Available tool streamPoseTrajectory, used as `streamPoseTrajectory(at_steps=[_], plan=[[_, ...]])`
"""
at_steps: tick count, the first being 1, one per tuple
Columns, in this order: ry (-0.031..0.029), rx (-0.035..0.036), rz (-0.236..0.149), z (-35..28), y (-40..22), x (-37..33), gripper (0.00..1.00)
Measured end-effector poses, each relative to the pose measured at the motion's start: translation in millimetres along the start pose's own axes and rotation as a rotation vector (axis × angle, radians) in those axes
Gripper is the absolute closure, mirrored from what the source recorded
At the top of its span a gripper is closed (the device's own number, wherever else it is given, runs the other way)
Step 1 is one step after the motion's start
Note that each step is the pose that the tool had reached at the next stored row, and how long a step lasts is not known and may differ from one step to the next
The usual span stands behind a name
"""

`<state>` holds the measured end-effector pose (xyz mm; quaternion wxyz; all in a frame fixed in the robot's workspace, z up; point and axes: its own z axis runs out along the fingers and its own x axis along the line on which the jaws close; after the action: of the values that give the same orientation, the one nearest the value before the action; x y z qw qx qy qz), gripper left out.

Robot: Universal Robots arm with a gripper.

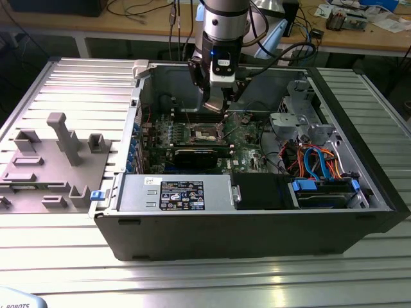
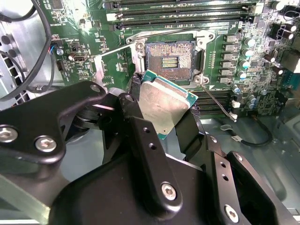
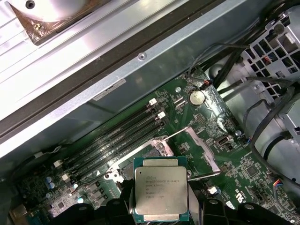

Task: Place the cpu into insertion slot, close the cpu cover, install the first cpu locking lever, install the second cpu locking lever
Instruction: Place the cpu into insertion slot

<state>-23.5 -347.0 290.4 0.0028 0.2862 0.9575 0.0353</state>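
Gripper [image 2: 165, 112]: jaws clamped on the chip's [image 2: 161, 101] edges.
Chip: held in the air just above the socket [image 2: 170, 61], not seated.
Socket: bare, contacts showing.
Cover [image 3: 207, 152]: swung up, open.
Levers [image 2: 220, 105]: look released.
Progress: judged at step one, with all four steps left.

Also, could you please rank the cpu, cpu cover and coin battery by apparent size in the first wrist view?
1. cpu, though nearest the camera, so its lead is unsure.
2. cpu cover, open, seen at a slant.
3. coin battery, clearly smallest.
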Motion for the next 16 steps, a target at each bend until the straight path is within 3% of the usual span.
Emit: streamPoseTrajectory(at_steps=[16], plan=[[-0.0024,-0.0005,0.035,0.0,0.2,-0.2,0.46]])
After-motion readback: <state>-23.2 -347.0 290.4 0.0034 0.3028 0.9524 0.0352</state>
